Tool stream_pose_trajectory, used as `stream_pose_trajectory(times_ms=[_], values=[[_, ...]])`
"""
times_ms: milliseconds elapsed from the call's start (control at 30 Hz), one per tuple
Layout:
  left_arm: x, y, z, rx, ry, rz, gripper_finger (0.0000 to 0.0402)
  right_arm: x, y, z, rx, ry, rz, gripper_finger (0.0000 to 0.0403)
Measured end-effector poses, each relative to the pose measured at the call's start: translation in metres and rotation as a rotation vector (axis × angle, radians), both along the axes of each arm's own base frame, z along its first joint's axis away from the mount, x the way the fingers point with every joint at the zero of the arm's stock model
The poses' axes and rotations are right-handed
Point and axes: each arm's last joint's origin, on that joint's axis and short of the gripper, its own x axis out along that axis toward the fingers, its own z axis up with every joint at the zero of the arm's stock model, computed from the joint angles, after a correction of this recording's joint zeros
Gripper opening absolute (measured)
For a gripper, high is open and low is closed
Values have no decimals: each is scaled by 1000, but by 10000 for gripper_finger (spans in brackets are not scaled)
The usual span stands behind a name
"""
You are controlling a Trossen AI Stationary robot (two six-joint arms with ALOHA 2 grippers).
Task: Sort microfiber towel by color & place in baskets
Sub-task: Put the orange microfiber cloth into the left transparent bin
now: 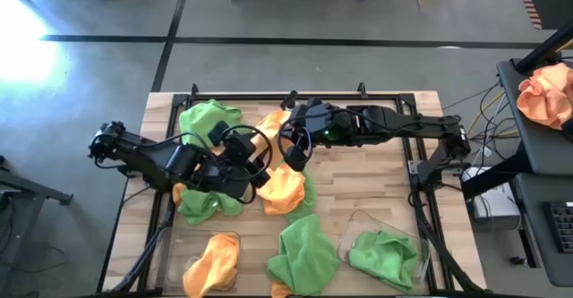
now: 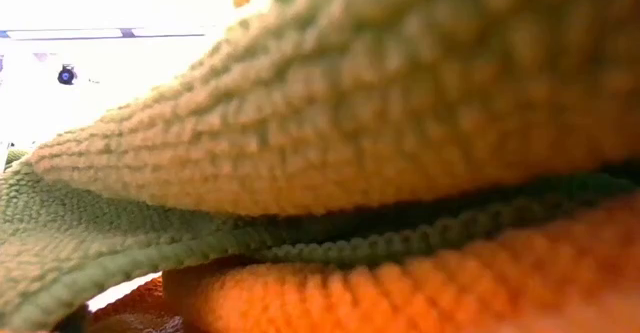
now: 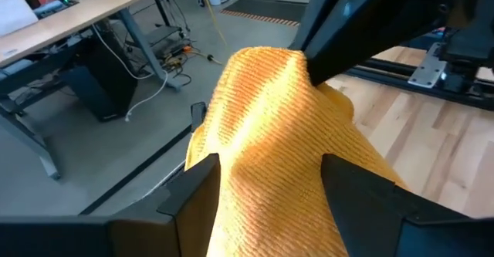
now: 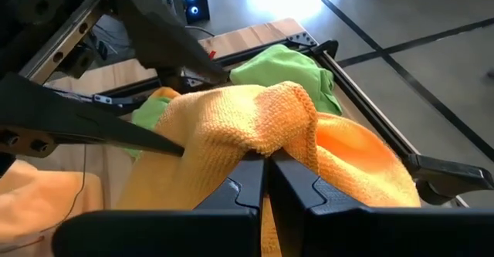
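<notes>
Bare table (image 1: 376, 186) right of towel pile (image 1: 285, 189)

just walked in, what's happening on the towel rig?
Both arms are on one orange towel mid-table. The right gripper is shut on a fold of it; the left gripper stands open around the same towel. The left basket holds an orange towel, the right basket a green towel. More green towels lie loose on the table, one covering the low camera.
</notes>
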Motion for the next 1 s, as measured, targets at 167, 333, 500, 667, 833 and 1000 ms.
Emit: stream_pose_trajectory(times_ms=[167,333,500,667,833,1000], values=[[2,8,0,27,24,17,228,-1,0,-2,-1,24,1,9],[6,16,-1,-7,26,19,232,0,1,-1,-24,18,17,9],[14,22,-4,-52,33,-4,232,1,1,2,-37,-14,25,9],[14,25,-4,-49,34,7,230,2,1,3,-39,-22,26,9],[15,25,-4,-30,52,1,214,2,1,3,-36,-23,24,9],[16,25,-5,-23,61,-2,163,2,1,2,-37,-22,24,9]])
